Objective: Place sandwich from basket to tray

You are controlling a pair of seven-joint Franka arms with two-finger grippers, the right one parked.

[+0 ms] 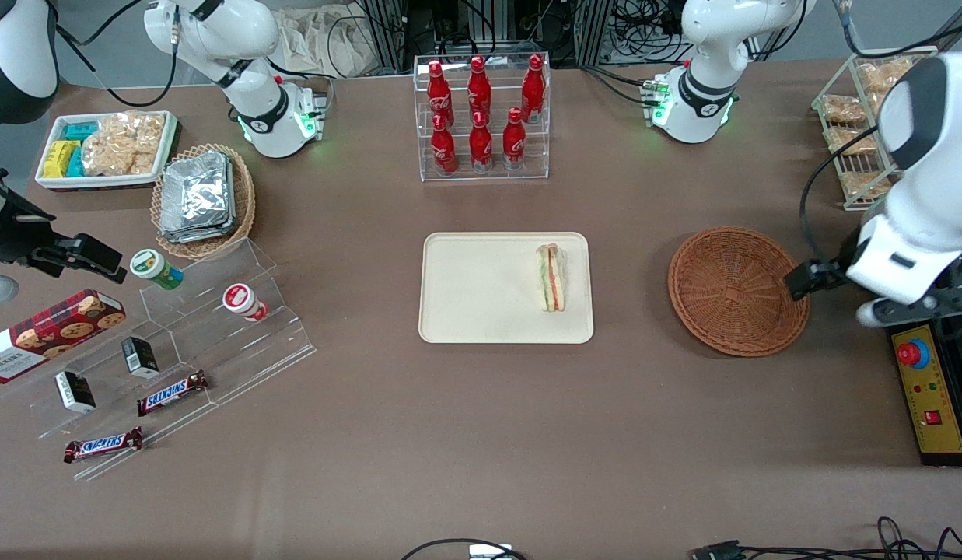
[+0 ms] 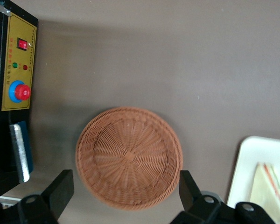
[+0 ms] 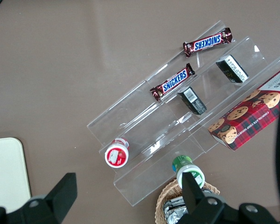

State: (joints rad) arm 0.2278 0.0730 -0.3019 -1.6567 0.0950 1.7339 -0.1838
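The table (image 1: 481, 435) spreads brown under me, and on it the tray (image 1: 473, 311) sits in the middle with the sandwich (image 1: 551, 278) already lying on it, close to the rim on the working arm's end, its filling stripes facing up. The basket (image 1: 736, 292) stands well apart from the tray toward my end of the table, and it holds nothing now; from my wrist I look straight down into its bare weave (image 2: 129, 156), with a corner of the tray (image 2: 252, 161) and the sandwich (image 2: 270, 189) showing at the edge. My gripper (image 2: 126, 198) hangs above the basket's edge with its fingers spread wide and nothing between them. I judge the placing done: the wedge is off my fingers and rests flat. What remains calls only for pulling clear and parking, without brushing basket or tray.
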